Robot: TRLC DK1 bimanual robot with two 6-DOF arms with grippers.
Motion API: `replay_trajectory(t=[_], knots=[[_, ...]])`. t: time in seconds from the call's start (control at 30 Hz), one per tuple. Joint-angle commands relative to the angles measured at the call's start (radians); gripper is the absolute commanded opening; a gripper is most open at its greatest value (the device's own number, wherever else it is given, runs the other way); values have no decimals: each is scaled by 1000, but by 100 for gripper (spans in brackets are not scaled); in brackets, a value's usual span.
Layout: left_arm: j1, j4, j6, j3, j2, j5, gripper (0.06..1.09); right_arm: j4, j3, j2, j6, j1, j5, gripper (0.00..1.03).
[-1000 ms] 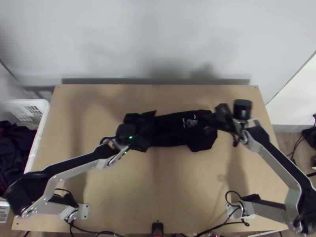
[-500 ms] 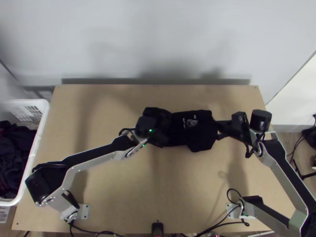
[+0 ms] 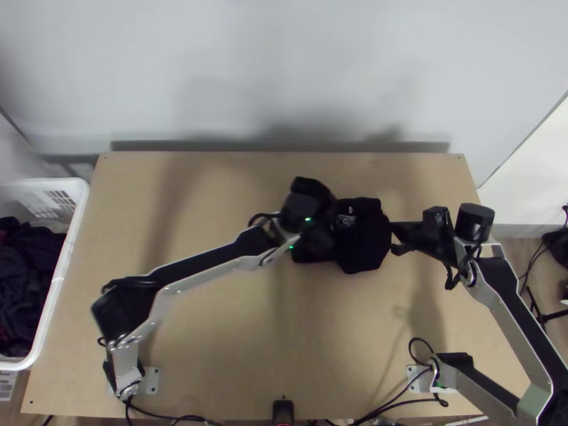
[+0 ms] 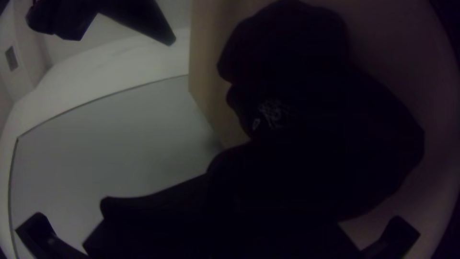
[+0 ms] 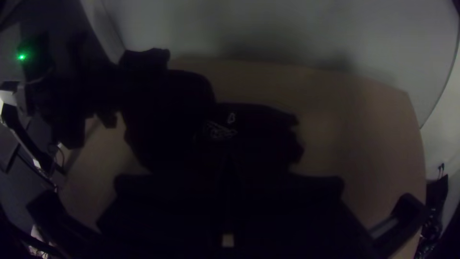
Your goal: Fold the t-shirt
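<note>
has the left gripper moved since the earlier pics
Yes. In the top view the left gripper has moved rightward and slightly up the picture, farther from the white basket.

No words or numbers can be read. The dark t-shirt bears a pale print, with a small, separate light mark near it; both also show in the two wrist views, their lettering, if any, illegible. At the top view's left edge, below the white basket, a pale label carries dark print too small to make out.
</note>
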Motion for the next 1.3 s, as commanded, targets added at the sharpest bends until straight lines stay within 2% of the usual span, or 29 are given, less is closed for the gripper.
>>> replay_trajectory(t=[0.0,0.2,0.77,0.8,0.83,0.9,0.93,1.13,1.27], knots=[[-52,-42,53,214,158,13,10,-8,-20,-12,-3,-49,-1,3],[-93,-142,76,432,287,28,10,-22,-25,-22,-3,-107,-15,3],[-151,-144,139,560,497,73,11,-25,-36,-36,5,-232,-41,3],[-153,-136,137,564,510,73,16,-25,-36,-36,5,-235,-41,3],[-155,-124,133,570,523,71,32,-25,-36,-38,7,-238,-41,3],[-155,-95,133,583,548,62,87,-25,-34,-41,8,-239,-43,3],[-155,-93,134,598,560,56,105,-25,-34,-42,10,-239,-44,3],[-151,-68,134,619,563,50,105,-27,-36,-50,11,-242,-43,3],[-142,-233,119,619,500,74,105,-27,-39,-52,11,-242,-44,3]])
